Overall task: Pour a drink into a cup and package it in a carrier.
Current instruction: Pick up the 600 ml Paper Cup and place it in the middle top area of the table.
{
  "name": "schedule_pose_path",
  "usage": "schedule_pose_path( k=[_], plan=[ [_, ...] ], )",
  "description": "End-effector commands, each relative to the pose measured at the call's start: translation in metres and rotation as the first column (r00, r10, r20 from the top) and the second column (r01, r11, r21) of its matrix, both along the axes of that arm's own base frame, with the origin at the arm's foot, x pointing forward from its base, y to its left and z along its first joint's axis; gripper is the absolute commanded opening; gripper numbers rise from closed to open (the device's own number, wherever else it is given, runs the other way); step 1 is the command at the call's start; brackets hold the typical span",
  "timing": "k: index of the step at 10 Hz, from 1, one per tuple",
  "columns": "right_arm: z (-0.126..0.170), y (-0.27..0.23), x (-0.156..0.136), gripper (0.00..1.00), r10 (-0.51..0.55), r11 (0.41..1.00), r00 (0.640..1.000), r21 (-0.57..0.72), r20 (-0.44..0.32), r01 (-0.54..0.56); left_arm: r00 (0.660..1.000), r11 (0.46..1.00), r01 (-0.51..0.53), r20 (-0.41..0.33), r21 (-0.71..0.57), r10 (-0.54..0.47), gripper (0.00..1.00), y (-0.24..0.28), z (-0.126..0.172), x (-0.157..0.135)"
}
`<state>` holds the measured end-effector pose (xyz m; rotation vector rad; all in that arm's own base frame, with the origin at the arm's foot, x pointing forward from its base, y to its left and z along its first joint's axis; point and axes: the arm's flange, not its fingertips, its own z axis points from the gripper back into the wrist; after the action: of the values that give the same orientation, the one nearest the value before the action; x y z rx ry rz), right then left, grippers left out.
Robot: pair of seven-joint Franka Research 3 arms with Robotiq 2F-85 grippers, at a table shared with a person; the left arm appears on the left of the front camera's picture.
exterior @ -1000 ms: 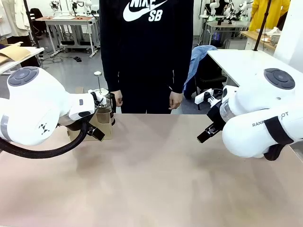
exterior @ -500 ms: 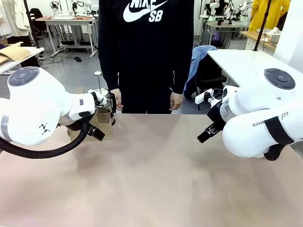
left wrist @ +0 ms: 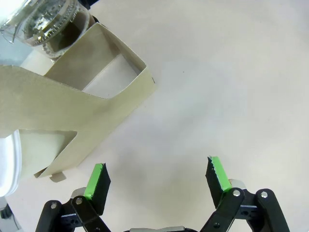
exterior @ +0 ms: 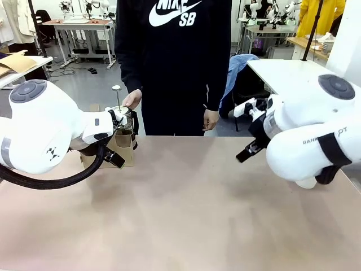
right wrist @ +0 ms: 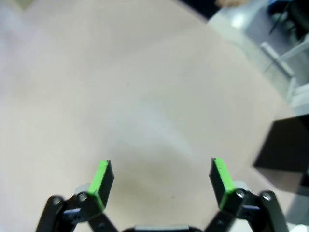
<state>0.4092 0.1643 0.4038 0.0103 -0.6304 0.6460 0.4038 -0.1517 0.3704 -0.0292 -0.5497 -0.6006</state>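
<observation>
I see my left gripper (left wrist: 157, 170) released over bare table (left wrist: 231, 72), cardboard carrier (left wrist: 82, 104) at upper left (glass pitcher (left wrist: 46, 21) in the corner); right gripper (right wrist: 160, 168) likewise released.

Glossy white, bulbous and grey-capped, the left arm (exterior: 39, 132) carries a thick black cable (exterior: 56, 182), the right arm (exterior: 299, 152) bears a black strap (exterior: 331, 151) and grey lettering, while the left gripper (left wrist: 157, 176) and right gripper (right wrist: 161, 179) are black, green-padded.
</observation>
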Motion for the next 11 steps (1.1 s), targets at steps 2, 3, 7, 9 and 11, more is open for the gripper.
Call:
schedule_pose_path(
  k=[2,3,7,9,11],
  plan=[
    [0.107,-0.021,0.041,1.00,0.033,0.999,0.999,0.010,0.040,-0.033,1.000,1.000,0.000,0.000,0.000,0.000,1.00,0.000,0.000,0.000],
    [0.133,-0.042,0.056,1.00,0.114,0.993,0.993,0.023,0.024,-0.115,1.000,1.000,0.000,0.000,0.000,0.000,1.00,0.000,0.000,0.000],
    [0.161,-0.173,0.102,1.00,0.293,0.934,0.955,0.201,0.047,-0.296,1.000,1.000,0.000,0.000,0.000,0.000,1.00,0.000,0.000,0.000],
    [0.128,-0.245,0.099,1.00,0.417,0.830,0.898,0.343,0.142,-0.440,1.000,1.000,0.000,0.000,0.000,0.000,1.00,0.000,0.000,0.000],
    [0.084,-0.300,0.083,1.00,0.400,0.759,0.882,0.450,0.249,-0.471,1.000,1.000,0.000,0.000,0.000,0.000,1.00,0.000,0.000,0.000]
  ],
)
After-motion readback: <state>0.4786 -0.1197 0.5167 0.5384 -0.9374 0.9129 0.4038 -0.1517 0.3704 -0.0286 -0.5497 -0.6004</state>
